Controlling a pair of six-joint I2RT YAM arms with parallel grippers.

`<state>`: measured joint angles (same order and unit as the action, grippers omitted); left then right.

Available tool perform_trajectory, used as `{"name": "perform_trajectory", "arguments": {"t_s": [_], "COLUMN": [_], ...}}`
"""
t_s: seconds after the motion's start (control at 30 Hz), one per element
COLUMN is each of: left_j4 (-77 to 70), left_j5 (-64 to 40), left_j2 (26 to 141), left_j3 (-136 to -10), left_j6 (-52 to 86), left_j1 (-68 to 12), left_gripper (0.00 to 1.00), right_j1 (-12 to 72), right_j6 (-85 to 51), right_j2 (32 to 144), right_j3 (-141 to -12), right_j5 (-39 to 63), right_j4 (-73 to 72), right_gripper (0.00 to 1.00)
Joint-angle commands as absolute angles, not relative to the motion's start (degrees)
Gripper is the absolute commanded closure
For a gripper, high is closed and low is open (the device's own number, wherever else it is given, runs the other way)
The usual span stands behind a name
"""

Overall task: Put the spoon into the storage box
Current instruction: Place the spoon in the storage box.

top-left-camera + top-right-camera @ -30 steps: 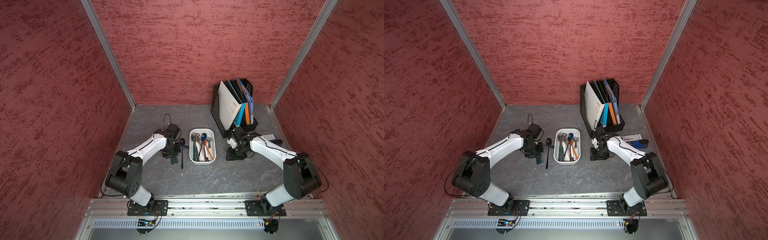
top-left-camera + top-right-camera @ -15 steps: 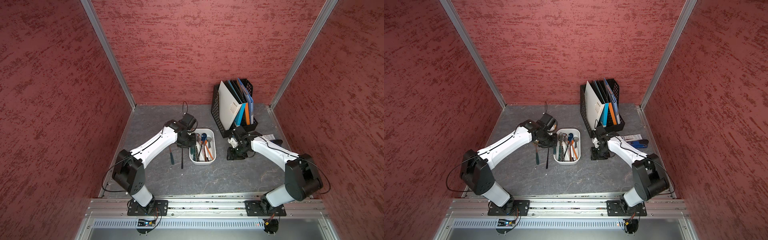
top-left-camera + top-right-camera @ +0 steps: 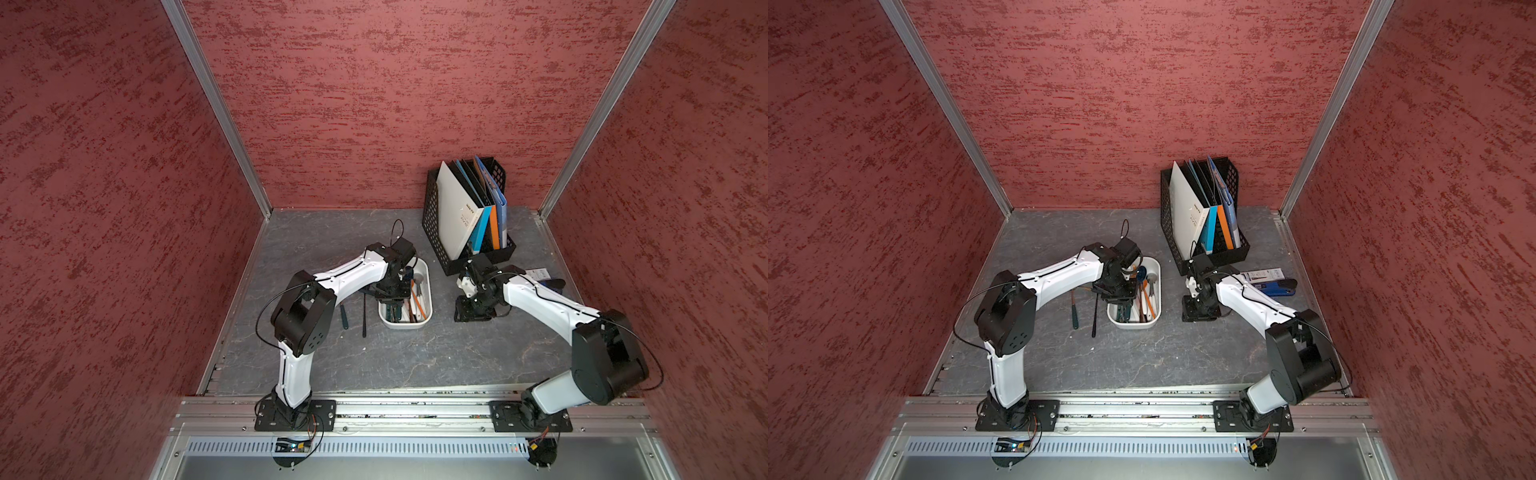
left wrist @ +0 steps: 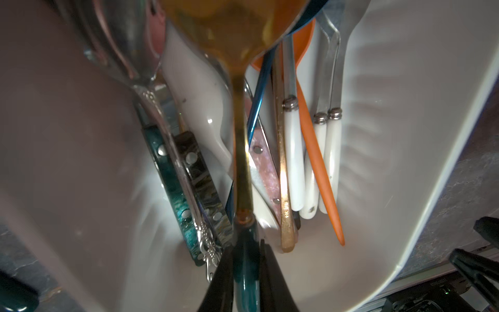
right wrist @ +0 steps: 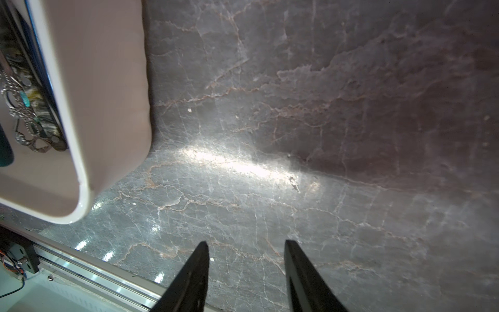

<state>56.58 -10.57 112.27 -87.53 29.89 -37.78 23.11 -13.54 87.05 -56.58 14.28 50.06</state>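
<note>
Spoon (image 4: 241, 151) hangs over the storage box (image 4: 405, 121) in the left wrist view. You get the gold bowl right up near the lens, then a gold stem, then a teal handle pinched between the 2 black fingers (image 4: 220, 283) of the left end effector (image 4: 247, 272), which is squeezed narrow on that handle. Under it the box is packed with cutlery: white-handled pieces (image 4: 293, 162), an orange one (image 4: 318, 167) and a marbled teal handle (image 4: 172, 175). Can't tell whether the bowl touches any of it.

Right wrist view: the right end effector (image 5: 247, 270) has its fingers partway apart with nothing between them, just bare worktop (image 5: 324, 135) below. A corner of the storage box (image 5: 108, 108) shows off to one side.

In both top views the left end effector (image 3: 390, 308) (image 3: 1123, 309) is over the left, far part of the storage box (image 3: 405, 325) (image 3: 1133, 324), and the spoon is mostly hidden under it. The right end effector (image 3: 471, 313) (image 3: 1198, 313) sits low near the box's other side, not touching it, in front of the black file rack (image 3: 432, 216) (image 3: 1168, 216) full of folders. 2 loose utensils lie on the worktop (image 3: 415, 361) (image 3: 1142, 361) on the left arm's side of the box: a teal-handled utensil (image 3: 344, 316) (image 3: 1074, 318) and a thin dark utensil (image 3: 364, 316) (image 3: 1094, 316).
</note>
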Motion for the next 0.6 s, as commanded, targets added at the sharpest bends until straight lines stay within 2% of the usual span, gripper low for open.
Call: {"name": "perform_trajectory", "arguments": {"t_s": [0.0, 0.37, 0.57], "left_j4": [56.82, 58.28, 59.68], "left_j5": [-11.59, -13.95, -14.51], "left_j2": [114.47, 118.28, 119.92], "left_j3": [-89.51, -91.81, -93.24], "left_j6": [28.73, 28.39, 28.21], "left_j1": [-37.09, -36.00, -36.12], "left_gripper": [0.98, 0.95, 0.90], "right_j1": [23.35, 23.37, 23.39], "right_j6": [-14.02, -13.01, -12.92], "right_j2": [86.83, 89.19, 89.99], "right_j3": [-55.75, -55.60, -56.12], "right_j5": [14.91, 14.94, 15.33], "right_j4": [48.03, 47.16, 47.14], "right_gripper": [0.52, 0.52, 0.52]}}
